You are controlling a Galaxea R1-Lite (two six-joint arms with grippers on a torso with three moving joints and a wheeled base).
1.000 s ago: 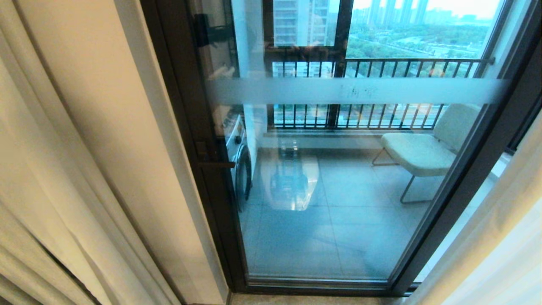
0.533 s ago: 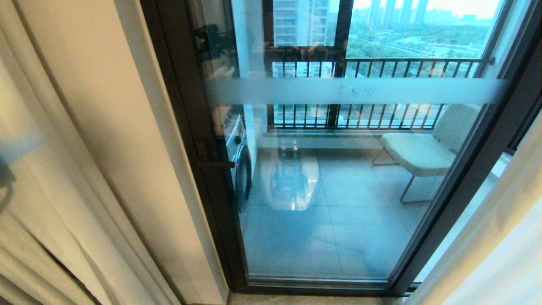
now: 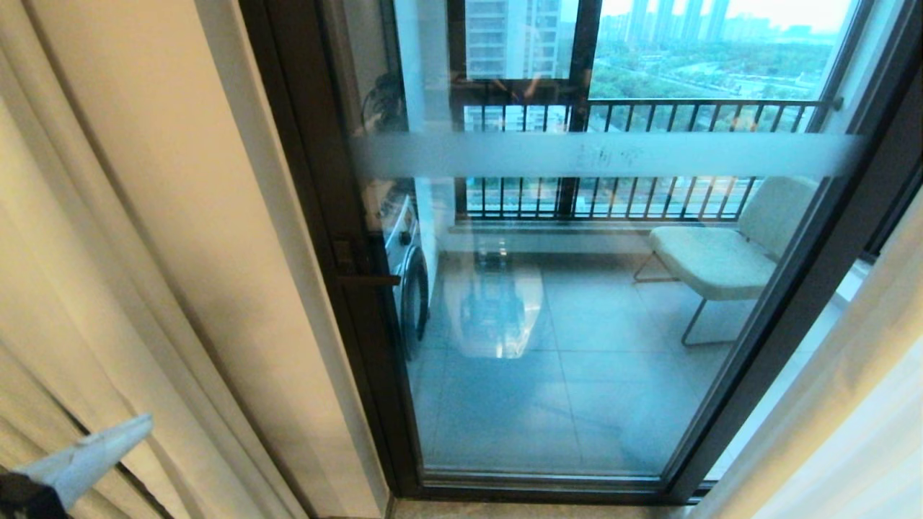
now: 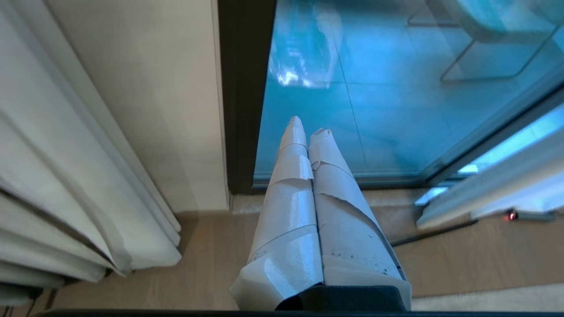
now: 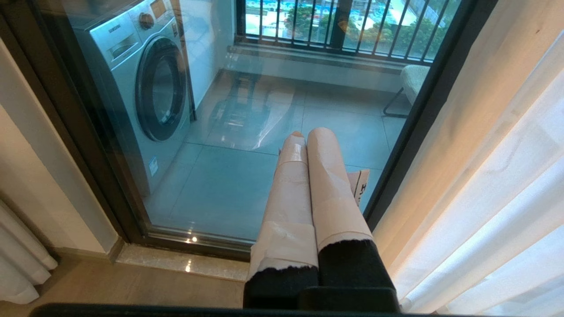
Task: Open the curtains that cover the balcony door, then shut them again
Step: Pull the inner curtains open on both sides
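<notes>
Cream-beige pleated fabric curtains: bunched at frame left. Black-framed glass balcony door: uncovered. Opening done; closing pending. Left gripper, lower left: jaws clenched, empty. Right gripper: likewise.

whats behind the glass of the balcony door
Behind the balcony door: a washing machine, a pale chair, tiled floor and a black railing. The door frame hides the machine's far side.
</notes>
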